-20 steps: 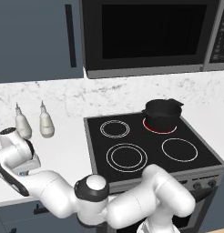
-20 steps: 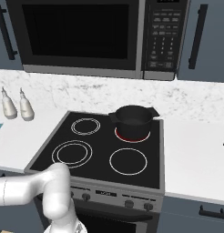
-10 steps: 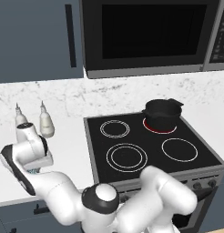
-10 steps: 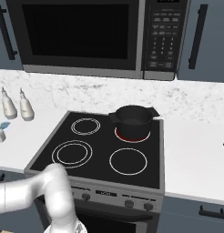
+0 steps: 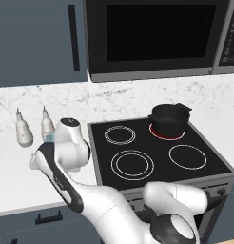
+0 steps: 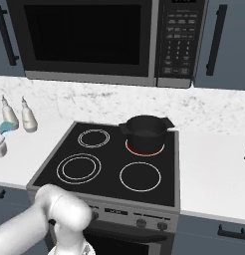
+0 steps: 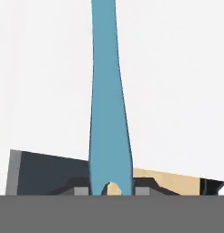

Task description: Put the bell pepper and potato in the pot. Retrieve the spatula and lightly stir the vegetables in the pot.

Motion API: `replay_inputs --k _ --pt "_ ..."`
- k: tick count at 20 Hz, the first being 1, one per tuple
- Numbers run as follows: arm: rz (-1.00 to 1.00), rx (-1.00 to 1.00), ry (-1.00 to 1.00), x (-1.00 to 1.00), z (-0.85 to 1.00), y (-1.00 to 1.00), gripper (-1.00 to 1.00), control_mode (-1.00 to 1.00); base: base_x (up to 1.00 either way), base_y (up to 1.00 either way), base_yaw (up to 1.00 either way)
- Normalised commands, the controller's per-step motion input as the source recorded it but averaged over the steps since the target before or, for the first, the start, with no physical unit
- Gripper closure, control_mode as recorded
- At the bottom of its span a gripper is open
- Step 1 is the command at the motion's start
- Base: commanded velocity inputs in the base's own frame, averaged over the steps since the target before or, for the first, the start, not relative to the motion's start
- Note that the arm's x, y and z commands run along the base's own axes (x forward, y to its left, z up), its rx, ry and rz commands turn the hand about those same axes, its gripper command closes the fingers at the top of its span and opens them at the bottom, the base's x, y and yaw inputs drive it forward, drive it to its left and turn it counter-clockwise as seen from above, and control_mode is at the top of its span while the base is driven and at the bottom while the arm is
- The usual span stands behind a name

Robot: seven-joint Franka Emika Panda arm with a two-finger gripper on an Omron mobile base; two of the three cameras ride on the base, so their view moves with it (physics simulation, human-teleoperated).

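Now that hand (image 7: 112,193) has clamped on spatula (image 7: 109,104) and lifted it off the desk (image 5: 24,167) beside the bottles (image 5: 24,132), next comes carrying to pot (image 5: 170,120).

No text can be read — the microwave keypad (image 6: 175,47) markings are too blurred.

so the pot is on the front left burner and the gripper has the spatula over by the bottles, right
Not quite. The pot sits on the back right burner, the one glowing red under it, as the right base view shows. The rest holds: the hand view shows the gripper shut on the spatula, over by the bottles.
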Motion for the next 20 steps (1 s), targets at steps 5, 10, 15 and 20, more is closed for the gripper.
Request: replay_inputs --k 5,10,15,20 --pt "-0.30 0.33 -0.01 -0.51 0.81 -1.00 1.00 -1.00 0.00 0.00 0.00" --pt "-0.41 0.41 0.03 -0.15 0.67 -1.00 1.00 -1.00 0.00 0.00 0.00" --pt "-0.40 0.46 0.07 -0.13 0.73 -1.00 1.00 -1.00 0.00 0.00 0.00" --pt "-0.34 0.48 0.08 -0.34 0.73 -1.00 1.00 -1.00 0.00 0.00 0.00"
